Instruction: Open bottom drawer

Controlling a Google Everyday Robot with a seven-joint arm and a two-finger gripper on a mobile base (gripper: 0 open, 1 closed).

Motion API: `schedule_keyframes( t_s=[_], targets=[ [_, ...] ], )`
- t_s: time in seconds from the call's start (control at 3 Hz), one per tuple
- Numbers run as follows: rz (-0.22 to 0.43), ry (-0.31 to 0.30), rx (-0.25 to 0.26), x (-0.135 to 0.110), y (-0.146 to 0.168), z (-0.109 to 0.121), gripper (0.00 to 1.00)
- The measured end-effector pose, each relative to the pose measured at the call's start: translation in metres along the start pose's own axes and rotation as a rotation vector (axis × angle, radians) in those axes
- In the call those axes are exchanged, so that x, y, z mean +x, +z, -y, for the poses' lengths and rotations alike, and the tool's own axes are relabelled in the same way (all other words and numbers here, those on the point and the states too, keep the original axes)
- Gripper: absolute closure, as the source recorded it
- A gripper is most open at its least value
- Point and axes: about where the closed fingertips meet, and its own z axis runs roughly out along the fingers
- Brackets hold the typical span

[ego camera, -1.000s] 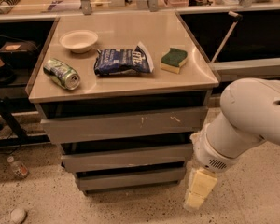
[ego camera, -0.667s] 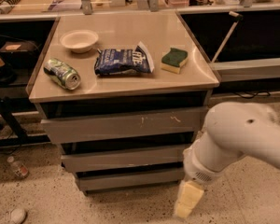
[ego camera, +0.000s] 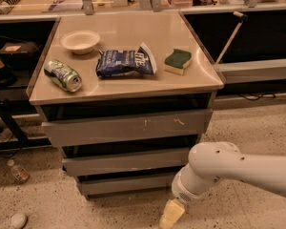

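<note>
Gripper [ego camera: 171, 214] is dropping leftward, nearing rt end of bottom drawer [ego camera: 126, 184]; prob. lining up to pull; grip state: can't tell.

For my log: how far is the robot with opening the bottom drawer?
Done: the gripper is down at floor level, right of the bottom drawer. In hand: the approach; it seems to touch nothing yet. Left: catching the front and pulling; the drawer looks shut.

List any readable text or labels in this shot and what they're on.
blue chip bag: white lettering, too blurred to read.
green can: print too blurred to read.
bottom drawer: no markings on its front.
tool, low by the floor, right of that drawer: no text.
</note>
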Motion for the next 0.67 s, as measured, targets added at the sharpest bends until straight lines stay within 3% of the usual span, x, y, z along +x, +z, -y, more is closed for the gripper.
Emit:
schedule_keyframes(
  t_s=[0.33,0.67],
  targets=[
    [0.014,0.045,-0.056,0.0021,0.0451,0.0148,0.0],
    [0.011,0.054,-0.078,0.0059,0.0549,0.0115,0.0]
  ],
)
